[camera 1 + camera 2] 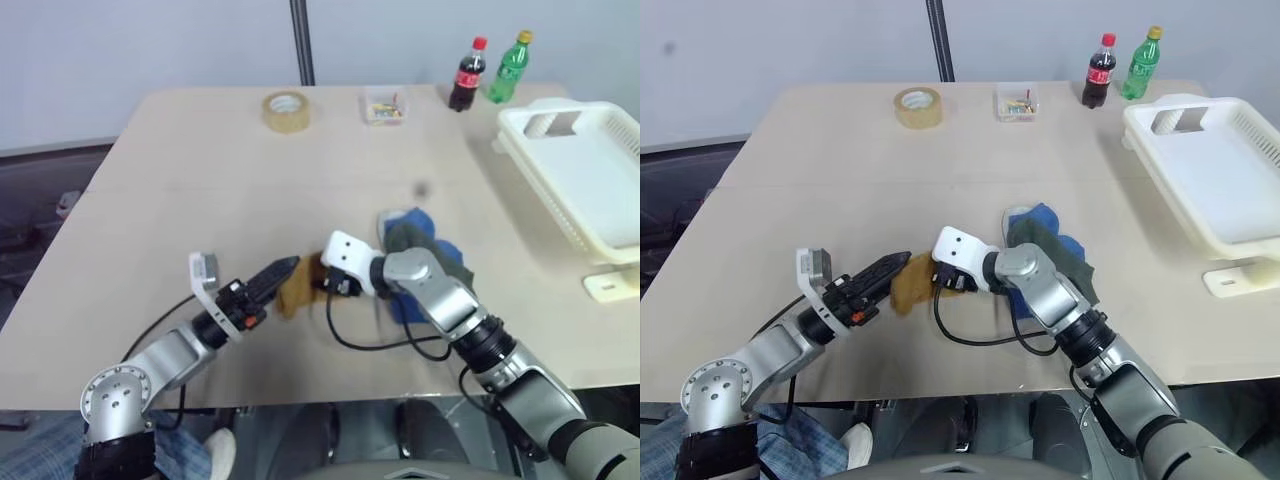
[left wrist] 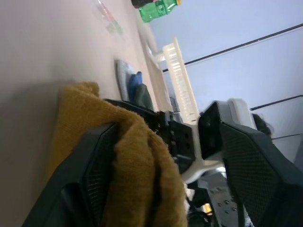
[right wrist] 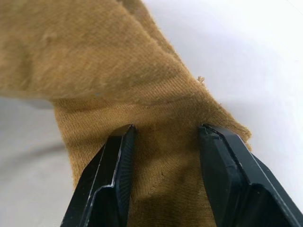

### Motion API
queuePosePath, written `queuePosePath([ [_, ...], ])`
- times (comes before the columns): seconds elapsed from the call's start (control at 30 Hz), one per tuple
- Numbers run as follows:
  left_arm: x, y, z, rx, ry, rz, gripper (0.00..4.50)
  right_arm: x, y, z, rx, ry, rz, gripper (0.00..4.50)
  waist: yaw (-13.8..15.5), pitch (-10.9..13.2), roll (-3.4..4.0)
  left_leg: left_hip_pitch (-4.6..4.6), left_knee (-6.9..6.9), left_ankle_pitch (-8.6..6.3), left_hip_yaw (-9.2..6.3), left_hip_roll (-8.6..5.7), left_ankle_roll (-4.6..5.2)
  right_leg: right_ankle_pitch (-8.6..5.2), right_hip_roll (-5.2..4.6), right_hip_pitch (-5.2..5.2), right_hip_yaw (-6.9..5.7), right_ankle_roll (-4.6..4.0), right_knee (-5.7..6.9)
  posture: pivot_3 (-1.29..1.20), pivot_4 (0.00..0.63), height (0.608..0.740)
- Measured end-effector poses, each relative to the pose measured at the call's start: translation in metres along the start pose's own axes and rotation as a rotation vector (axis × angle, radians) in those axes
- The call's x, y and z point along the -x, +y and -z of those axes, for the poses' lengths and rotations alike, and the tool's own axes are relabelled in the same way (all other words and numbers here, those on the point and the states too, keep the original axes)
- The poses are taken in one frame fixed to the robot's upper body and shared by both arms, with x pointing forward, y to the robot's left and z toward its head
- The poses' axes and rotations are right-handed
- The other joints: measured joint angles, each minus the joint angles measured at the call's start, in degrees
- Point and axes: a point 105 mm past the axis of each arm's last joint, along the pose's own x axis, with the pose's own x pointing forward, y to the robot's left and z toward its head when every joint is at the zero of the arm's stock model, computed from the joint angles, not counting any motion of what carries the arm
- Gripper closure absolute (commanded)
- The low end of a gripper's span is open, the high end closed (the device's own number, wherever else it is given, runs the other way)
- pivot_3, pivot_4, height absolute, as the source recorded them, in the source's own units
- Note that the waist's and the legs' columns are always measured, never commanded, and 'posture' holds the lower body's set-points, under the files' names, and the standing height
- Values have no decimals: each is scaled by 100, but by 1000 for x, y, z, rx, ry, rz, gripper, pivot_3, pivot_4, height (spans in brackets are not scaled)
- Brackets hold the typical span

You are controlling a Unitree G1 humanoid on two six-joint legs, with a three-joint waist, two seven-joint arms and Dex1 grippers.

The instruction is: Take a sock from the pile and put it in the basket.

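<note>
Part open over the mustard sock (image 3: 156,142), the right gripper (image 3: 165,156) hides part of the pile (image 1: 425,250) behind its wrist. The left gripper (image 2: 161,156) stands wide around the sock's other end. The basket (image 1: 590,170), cut off at the table's right edge, sits well apart.

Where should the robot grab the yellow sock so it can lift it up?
Best at the bunched fold of the yellow sock, coming in level from the side. It stands up off the table there, between the left gripper and the right gripper, so fingers could probably close across it.
</note>
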Motion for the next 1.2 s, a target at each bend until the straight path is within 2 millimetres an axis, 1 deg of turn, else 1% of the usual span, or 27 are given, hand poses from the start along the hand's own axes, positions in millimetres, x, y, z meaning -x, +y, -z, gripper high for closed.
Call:
queuePosePath([
  [0.1,4,0,4,10,20,-5,856,0,0,0,0,0,1,2274,-3,1,2,-3,-1,-1,-3,-2,1,0,0,0,-3,0,-4,0,150,738],
  [0.17,10,2,6,-10,44,-43,856,0,0,0,-3,0,2,2274,-6,2,2,-3,-1,-1,-5,-1,2,-1,1,0,-4,-1,-3,0,150,738],
  [0.37,24,18,12,-63,96,-159,856,-2,0,-2,-7,-5,5,2274,-3,5,7,-3,-1,-1,-7,-2,1,-2,3,0,-7,-3,-4,0,150,738],
  [0.53,27,23,18,-74,122,-175,856,-2,0,-2,-7,-6,7,2274,-1,5,7,-4,-2,-2,-8,-2,2,-2,0,0,-8,-3,-5,0,150,738],
  [0.63,22,23,22,-73,139,-160,856,-2,0,-3,-8,-6,10,2274,3,6,7,-5,-2,-5,-10,-2,8,-2,-4,0,-10,-3,-5,0,150,738],
  [0.73,13,20,23,-84,146,-133,856,-2,0,-3,-8,-7,15,2274,3,6,7,-7,-2,-3,-11,-3,5,-2,-3,0,-12,-3,-6,0,150,738],
  [0.8,3,17,22,-100,143,-105,856,-2,-1,-3,-8,-7,18,2274,4,6,7,-7,-2,-1,-11,-3,2,-2,-1,0,-12,-3,-6,0,150,738],
  [0.83,2,17,22,-102,141,-104,856,-2,-1,-3,-7,-6,18,2274,3,6,6,-8,-2,-1,-12,-3,2,-2,-1,0,-13,-3,-6,0,150,738],
  [0.93,-4,19,12,-102,85,-88,856,-2,-1,-3,-7,-5,19,2274,3,7,8,-8,-2,5,-12,-3,-8,-2,1,0,-14,-3,-7,0,150,738],
  [1.03,-6,16,-1,-110,26,-68,856,-2,-1,-2,-7,-4,20,2274,-4,8,7,-10,-2,6,-13,-3,-11,-2,0,0,-14,-3,-9,0,150,738],
  [1.1,-7,16,-5,-110,11,-66,856,-1,-1,-2,-6,-4,21,2274,0,8,7,-11,-2,6,-14,-3,-11,-2,1,0,-15,-2,-10,0,150,738],
  [1.2,-10,18,-4,-101,9,-64,856,0,-2,-3,-4,-2,24,2274,1,9,6,-13,-2,6,-14,-5,-11,-1,1,-1,-16,-2,-11,0,150,738],
])
